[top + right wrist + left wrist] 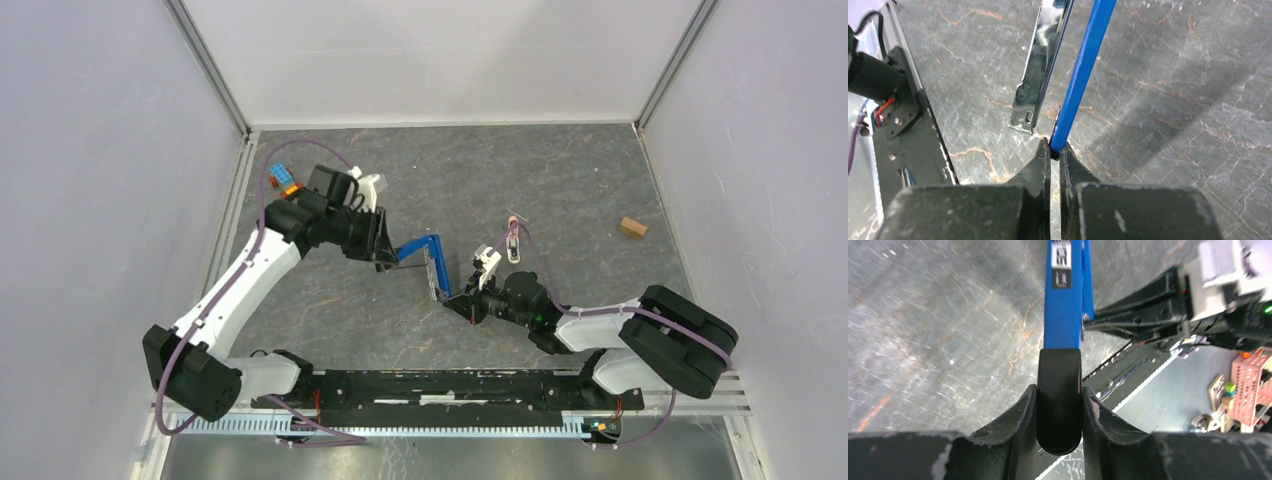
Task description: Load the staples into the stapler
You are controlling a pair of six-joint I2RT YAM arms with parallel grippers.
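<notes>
Stapler [425,262] splayed open | left gripper [1059,392] clamped on black end | right gripper [1054,148] pinching thin blue edge | rigid, light, probably slick; hinge may swing.

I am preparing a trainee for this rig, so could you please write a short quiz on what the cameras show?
1. True or false: the stapler lies closed and flat on the table.
2. Which part of the stapler does the left gripper clamp? A) black end B) blue top C) none
3. Fill in: the right gripper pinches the stapler's thin ____ arm.
Key: 1 false, both grippers hold it open; 2 A; 3 blue.
</notes>
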